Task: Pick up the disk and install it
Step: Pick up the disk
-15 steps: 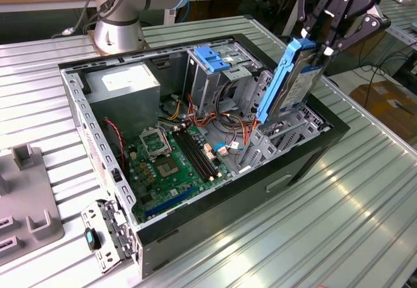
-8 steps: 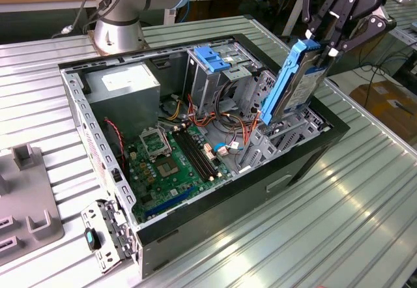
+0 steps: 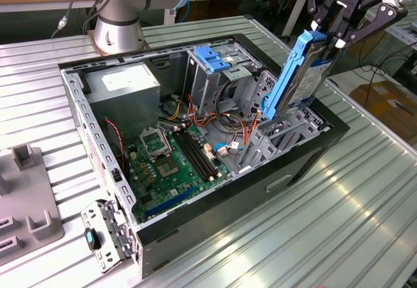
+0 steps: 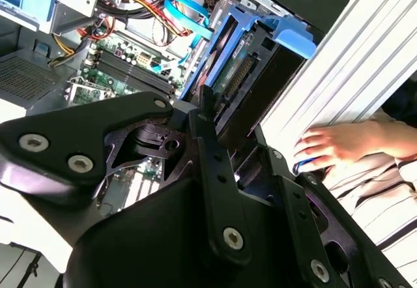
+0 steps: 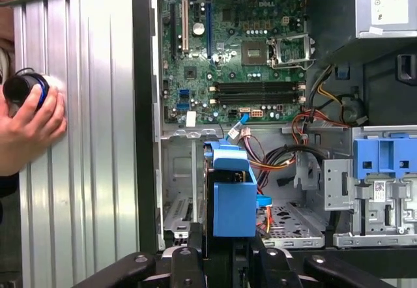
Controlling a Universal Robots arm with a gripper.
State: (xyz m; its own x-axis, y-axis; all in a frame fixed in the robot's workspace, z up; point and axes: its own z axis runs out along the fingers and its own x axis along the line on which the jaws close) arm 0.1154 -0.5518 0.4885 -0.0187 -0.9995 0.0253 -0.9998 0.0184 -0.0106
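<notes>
My gripper (image 3: pixel 331 35) clenches the disk (image 3: pixel 290 79), tilted above the case (image 3: pixel 215 213) at the exterior view's right; a hand (image 5: pixel 26 125) is cut off by the frame.

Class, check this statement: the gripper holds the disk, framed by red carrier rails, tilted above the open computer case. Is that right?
No: the rails are blue, not red, as the exterior view shows. The gripper holds the disk tilted above the open computer case.
</notes>
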